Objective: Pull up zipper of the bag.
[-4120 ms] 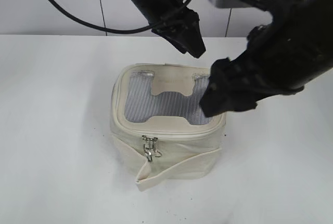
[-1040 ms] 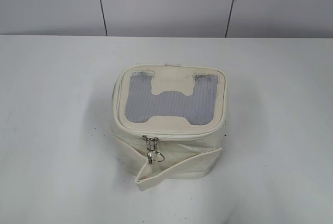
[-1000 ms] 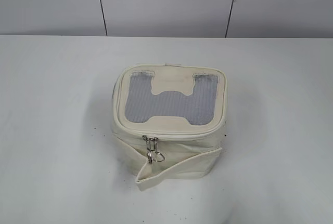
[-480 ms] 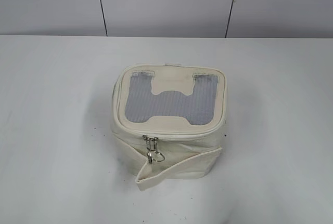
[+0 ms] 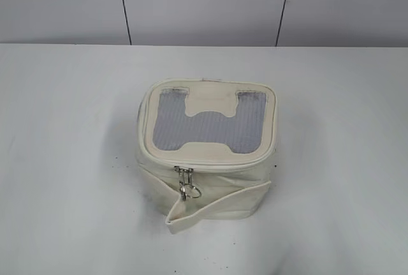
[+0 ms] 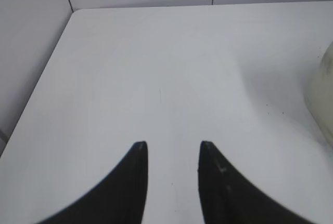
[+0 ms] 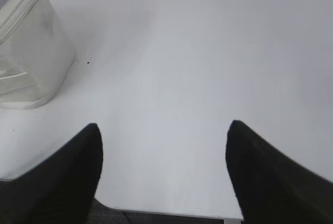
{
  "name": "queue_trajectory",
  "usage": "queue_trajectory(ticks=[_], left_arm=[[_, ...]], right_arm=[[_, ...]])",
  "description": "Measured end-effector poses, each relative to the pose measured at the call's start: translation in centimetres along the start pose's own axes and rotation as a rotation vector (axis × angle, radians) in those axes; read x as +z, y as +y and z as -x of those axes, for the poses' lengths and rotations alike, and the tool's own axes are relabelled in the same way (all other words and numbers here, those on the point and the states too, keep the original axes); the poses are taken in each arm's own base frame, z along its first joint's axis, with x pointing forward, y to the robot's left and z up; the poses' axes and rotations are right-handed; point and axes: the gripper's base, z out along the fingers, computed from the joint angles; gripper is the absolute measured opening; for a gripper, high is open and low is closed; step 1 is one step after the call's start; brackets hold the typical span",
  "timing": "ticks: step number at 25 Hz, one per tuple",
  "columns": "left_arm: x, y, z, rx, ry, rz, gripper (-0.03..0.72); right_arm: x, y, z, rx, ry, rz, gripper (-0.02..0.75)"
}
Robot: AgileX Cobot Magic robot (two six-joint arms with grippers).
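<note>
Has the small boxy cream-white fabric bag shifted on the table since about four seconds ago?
No. The bag sits at the same spot below the wall seams.

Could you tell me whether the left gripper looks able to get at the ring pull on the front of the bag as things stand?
Probably yes. The left gripper hovers over bare table, holding nothing, with the bag off to its right. The ring pull hangs exposed on the bag's front, and nothing stands between them.
</note>
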Motion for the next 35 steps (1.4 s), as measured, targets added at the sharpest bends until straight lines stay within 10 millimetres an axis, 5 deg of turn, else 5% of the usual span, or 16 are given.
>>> queue_trajectory(ticks=[35], left_arm=[[0.00,-0.02,0.01,-0.003,-0.001,0.004,0.241]], right_arm=[[-0.87,0.08,-0.54,0.015,-0.067,-0.035,0.570]])
